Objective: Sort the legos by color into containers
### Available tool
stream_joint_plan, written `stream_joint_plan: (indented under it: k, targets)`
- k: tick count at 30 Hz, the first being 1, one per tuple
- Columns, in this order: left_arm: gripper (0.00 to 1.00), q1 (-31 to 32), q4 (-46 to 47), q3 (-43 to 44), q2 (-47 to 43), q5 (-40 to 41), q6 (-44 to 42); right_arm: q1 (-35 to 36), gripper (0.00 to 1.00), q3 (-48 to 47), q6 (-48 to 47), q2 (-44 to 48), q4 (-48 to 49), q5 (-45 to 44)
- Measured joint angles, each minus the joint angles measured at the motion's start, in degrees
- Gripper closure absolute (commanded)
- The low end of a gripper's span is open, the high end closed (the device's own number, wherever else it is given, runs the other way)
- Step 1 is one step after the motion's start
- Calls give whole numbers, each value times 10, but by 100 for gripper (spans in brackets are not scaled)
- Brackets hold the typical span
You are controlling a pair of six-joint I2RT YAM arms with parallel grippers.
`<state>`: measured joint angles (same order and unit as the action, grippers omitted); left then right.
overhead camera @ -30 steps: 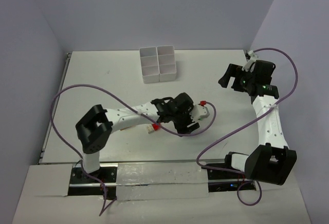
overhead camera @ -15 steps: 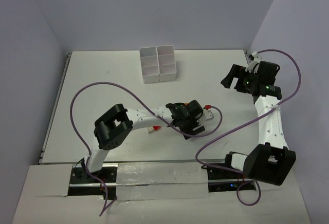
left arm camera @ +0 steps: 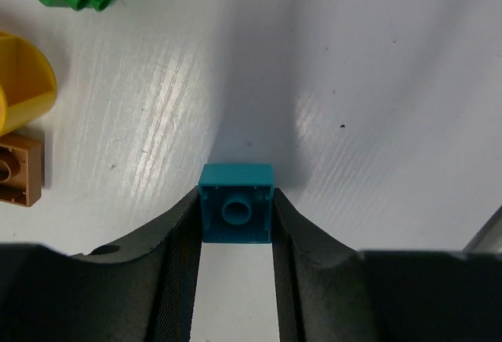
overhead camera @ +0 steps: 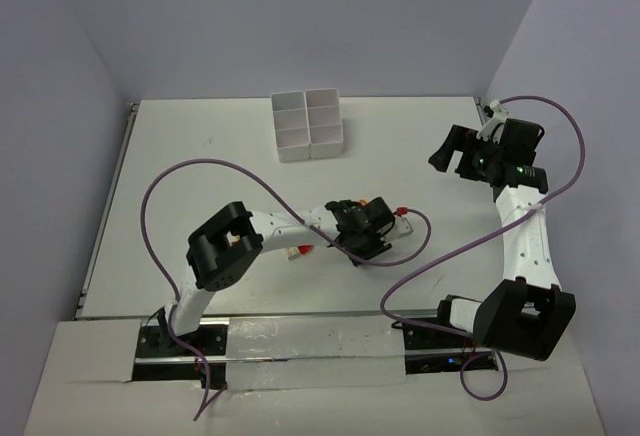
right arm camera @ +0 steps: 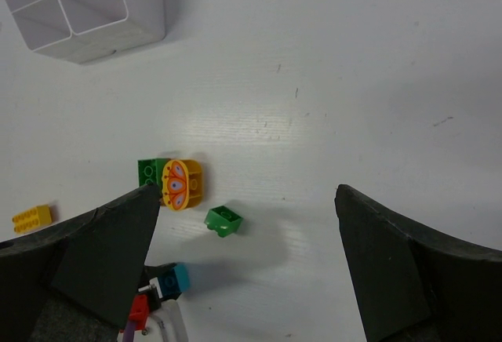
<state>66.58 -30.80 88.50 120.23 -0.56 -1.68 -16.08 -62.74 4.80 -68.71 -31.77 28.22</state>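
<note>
Legos lie loose on the white table (overhead camera: 200, 156), near its middle. A yellow brick (right arm camera: 33, 217) sits out to the left. Next come a green brick (right arm camera: 149, 172) touching an orange-yellow piece (right arm camera: 182, 183), and a second green brick (right arm camera: 224, 220) just beside them. The white tray (overhead camera: 308, 124) stands on the far side, well apart from them all. The left gripper (left arm camera: 236, 197) is clamped on a blue brick (left arm camera: 236, 213), one finger on each side. The brick looks like it rests on the table. On the right, the right gripper (right arm camera: 247, 193) hangs with its fingers wide apart.
</note>
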Motion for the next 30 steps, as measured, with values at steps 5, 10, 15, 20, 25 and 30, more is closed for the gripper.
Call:
stream_joint_plan:
  k: [5,10,15,20,25,30]
  targets:
    - [100,-36,-24,-1,-46,-25,-1,0,0,0,-2,0,0,10]
    - [100,-142,-25,17,-143,-27,-5,0,0,0,0,-1,4,19]
    - [100,-254,4,116,-168,22,-16,9,0,1,9,-1,20,24]
    - [100,-333,37,250,-97,49,-6,53,0,4,17,-1,27,8]
    - [100,-361,99,293,-9,138,32,94,0,4,18,-6,31,-5]
    - [99,-373,114,322,59,156,60,108,0,4,18,-16,32,-20]
